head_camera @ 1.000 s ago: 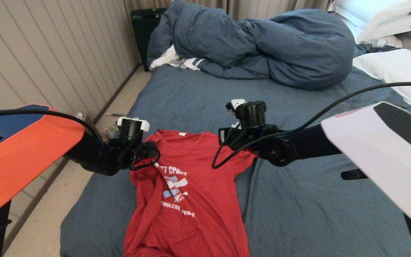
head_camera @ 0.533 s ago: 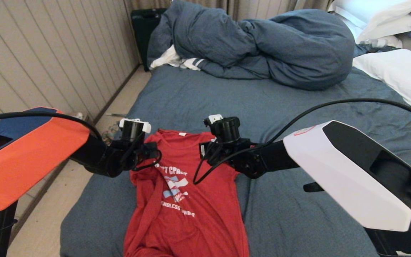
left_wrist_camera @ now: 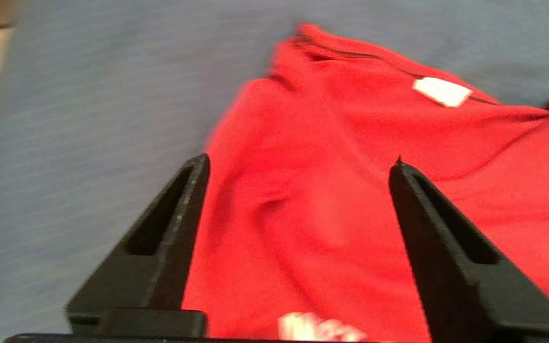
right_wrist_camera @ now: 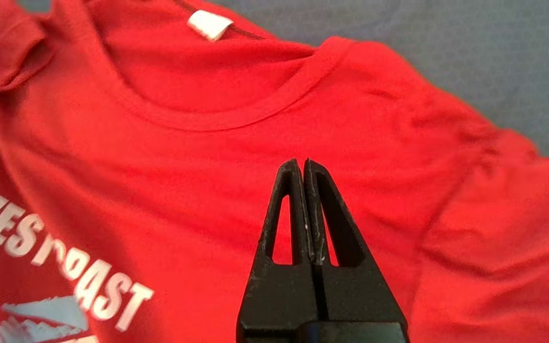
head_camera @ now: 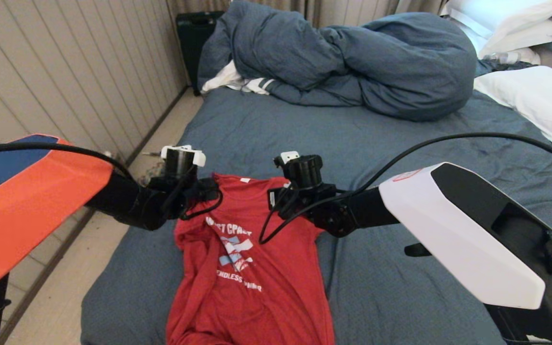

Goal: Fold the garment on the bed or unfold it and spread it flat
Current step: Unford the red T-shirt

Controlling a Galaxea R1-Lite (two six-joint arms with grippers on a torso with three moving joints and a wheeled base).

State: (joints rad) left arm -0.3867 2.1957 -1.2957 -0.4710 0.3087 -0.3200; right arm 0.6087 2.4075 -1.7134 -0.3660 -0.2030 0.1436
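The garment (head_camera: 266, 268), a red T-shirt with white print, lies front up on the bed (head_camera: 400, 268) near its front edge. Its collar points away from me and its left side is bunched in folds. My left gripper (head_camera: 207, 190) hovers over the shirt's left shoulder. In the left wrist view the left gripper (left_wrist_camera: 300, 159) is open, with only red cloth (left_wrist_camera: 331, 228) lying below the gap. My right gripper (head_camera: 276, 200) hangs over the right shoulder. In the right wrist view the right gripper (right_wrist_camera: 301, 161) is shut on nothing, just below the collar (right_wrist_camera: 217, 121).
A bunched blue-grey duvet (head_camera: 352, 57) fills the far end of the bed, with a white striped cloth (head_camera: 237, 81) under its left side. White pillows (head_camera: 539, 96) lie at the right. A panelled wall and a strip of floor (head_camera: 60, 292) run along the left.
My left gripper has opened over the shirt's left shoulder and risen slightly. My right arm swung left over the shirt's right shoulder, then held still, staying shut.
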